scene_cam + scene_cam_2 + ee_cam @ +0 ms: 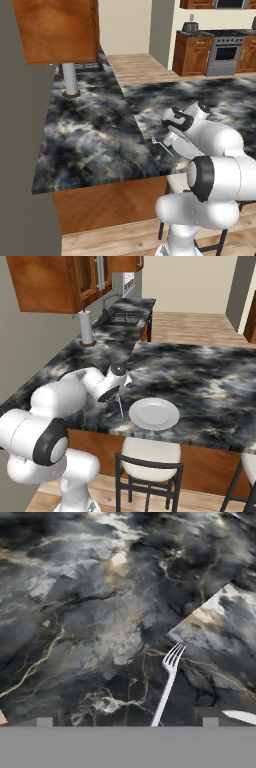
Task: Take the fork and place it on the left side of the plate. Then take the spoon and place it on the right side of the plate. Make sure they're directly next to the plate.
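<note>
Gripper [127, 721] wide over the fork [168, 684] near the table's front edge; thin metal could slip the pinch.

The fork [169, 684] is a thin silver piece lying flat on the dark marbled tabletop [90, 612], tines pointing away from the near edge. In the right base view the fork [120, 405] lies just left of the plate [154, 413], apart from it. The plate is round, plain white and shallow, sitting flat close to the tabletop's near edge.
</note>
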